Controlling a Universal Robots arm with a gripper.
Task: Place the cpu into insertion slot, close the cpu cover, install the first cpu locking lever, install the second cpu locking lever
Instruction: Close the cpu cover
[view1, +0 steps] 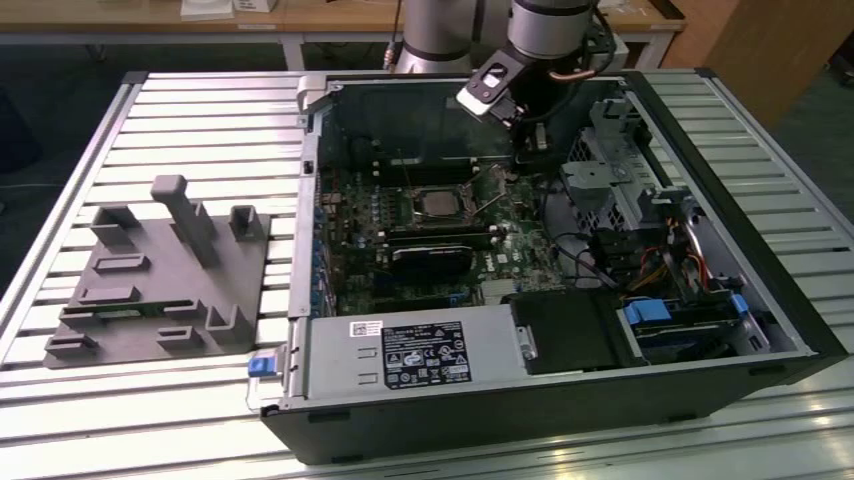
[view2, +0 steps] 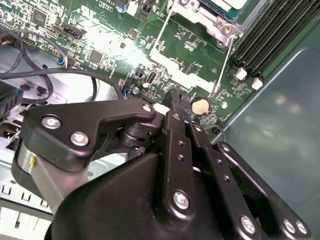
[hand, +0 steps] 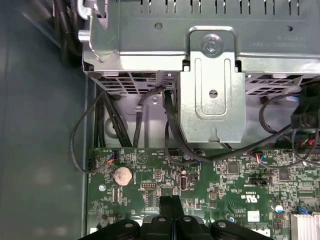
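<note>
In the exterior view the insertion slot (view1: 438, 203) sits mid-motherboard, with the cpu (view1: 438, 201) as a grey square inside its silvery rim. In the second wrist view the cpu cover (view2: 200, 16) lies flat around the pale cpu (view2: 226, 4). Two thin wire locking levers (view2: 162, 31) (view2: 224, 65) stick up and out from the socket. My gripper (view1: 523, 160) hangs inside the case just off the socket, on the exterior view's right of it. Its black fingers (view2: 176, 102) (hand: 170, 204) are pressed together with nothing between them, low over the board near a coin battery (view2: 201, 106).
A metal drive cage (hand: 212, 85) with black cables (hand: 172, 135) stands close beyond the fingertips. Memory slots (view2: 272, 35) flank the socket. The power supply (view1: 414, 355) fills the case front. A grey fixture (view1: 160, 280) lies on the slatted table (view1: 200, 110) at the exterior view's left.
</note>
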